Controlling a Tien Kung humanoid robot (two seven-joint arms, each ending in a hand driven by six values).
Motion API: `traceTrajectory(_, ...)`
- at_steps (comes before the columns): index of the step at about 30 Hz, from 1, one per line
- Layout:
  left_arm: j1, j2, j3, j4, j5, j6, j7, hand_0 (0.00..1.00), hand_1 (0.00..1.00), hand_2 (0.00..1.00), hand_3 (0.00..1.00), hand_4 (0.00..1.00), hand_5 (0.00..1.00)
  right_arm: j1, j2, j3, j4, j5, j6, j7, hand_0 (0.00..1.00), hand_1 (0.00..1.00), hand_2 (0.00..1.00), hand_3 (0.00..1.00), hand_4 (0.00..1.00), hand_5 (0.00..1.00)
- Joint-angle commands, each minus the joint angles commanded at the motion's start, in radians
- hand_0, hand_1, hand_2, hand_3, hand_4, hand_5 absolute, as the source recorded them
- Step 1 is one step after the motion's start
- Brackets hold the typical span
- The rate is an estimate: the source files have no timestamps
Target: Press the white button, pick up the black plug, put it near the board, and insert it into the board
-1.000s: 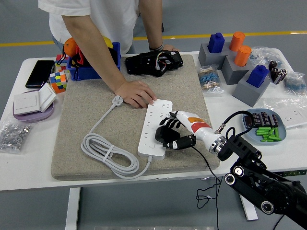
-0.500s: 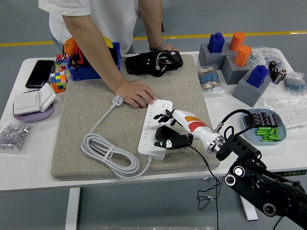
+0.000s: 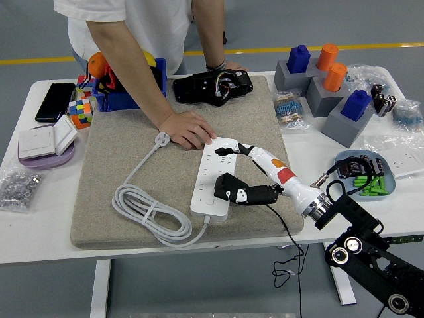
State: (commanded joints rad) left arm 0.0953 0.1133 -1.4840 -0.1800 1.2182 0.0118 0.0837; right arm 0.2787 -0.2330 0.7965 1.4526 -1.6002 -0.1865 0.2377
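The robot's right hand (image 3: 246, 173) holds the black plug (image 3: 231, 187) over the near end of the white power strip (image 3: 215, 176), thumb and fingers (image 3: 226, 152) clasped around it, on a tan mat (image 3: 119, 152) covering the white bench (image 3: 411, 218). Compared with 0.5 s earlier, the forearm has swung toward the right, its wrist now closer to the blue dish (image 3: 391, 180), while the plug sits almost where it was. A person's hand (image 3: 187, 128) presses flat on the strip's far end, just beyond the fingertips. Left of the fingers the strip's cord (image 3: 149, 212) lies coiled; behind the wrist, bare mat runs to the near edge.
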Motion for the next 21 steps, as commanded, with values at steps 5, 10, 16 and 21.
traceTrajectory(5,-0.001,0.000,0.006,0.000,-0.003,0.000,0.000,0.463,0.496,0.524,0.568,0.609,0.246,-0.045,-0.027,-0.003,0.003,0.019,0.020,0.025,0.902,0.825,0.777,0.739,0.950,0.652)
traceTrajectory(10,-0.001,0.003,0.005,0.000,-0.001,0.000,0.001,0.464,0.496,0.521,0.568,0.609,0.246,-0.067,-0.039,-0.019,-0.026,0.026,0.037,0.017,0.904,0.821,0.777,0.744,0.916,0.662)
traceTrajectory(16,-0.002,0.004,0.012,0.000,-0.004,0.000,0.002,0.463,0.496,0.521,0.568,0.609,0.246,-0.060,-0.022,-0.036,-0.067,0.016,0.038,0.007,0.904,0.821,0.779,0.745,0.891,0.676)
traceTrajectory(21,-0.001,0.004,0.014,0.000,-0.005,0.000,0.001,0.463,0.496,0.521,0.568,0.609,0.246,-0.056,-0.014,-0.037,-0.082,0.010,0.031,0.012,0.904,0.821,0.779,0.745,0.891,0.676)
